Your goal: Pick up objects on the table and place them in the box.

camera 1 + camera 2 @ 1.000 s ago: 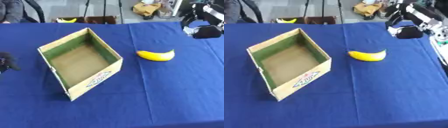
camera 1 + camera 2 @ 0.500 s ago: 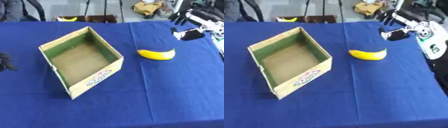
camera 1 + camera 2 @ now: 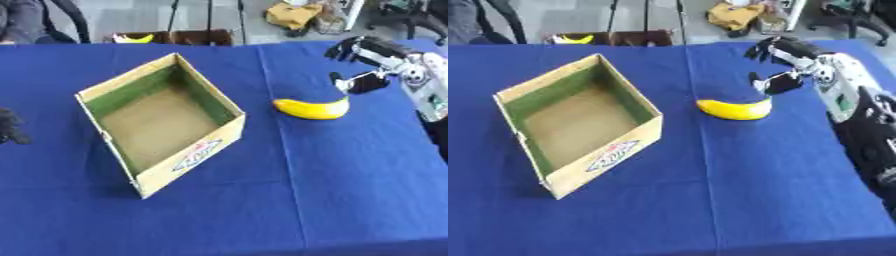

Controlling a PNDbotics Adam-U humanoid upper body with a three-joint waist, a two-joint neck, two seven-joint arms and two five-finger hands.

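So the banana (image 3: 311, 108) is lying on the blue tabletop (image 3: 350, 190), right of centre in the frame, curved side down with its tips pointing up. The right robot hand (image 3: 777, 65) comes in from the upper right and sits just above the banana's right end, fingers and thumb spread apart with nothing between them; I can't tell if a fingertip is actually touching the fruit. The cardboard box (image 3: 162, 120) is left of the banana, open top, turned at an angle, green along the inner walls and a printed logo on the side facing the lower right. Nothing inside it that I can see. The left robot hand (image 3: 10, 127) barely pokes in at the left edge, just a dark shape, can't tell how its fingers are set.
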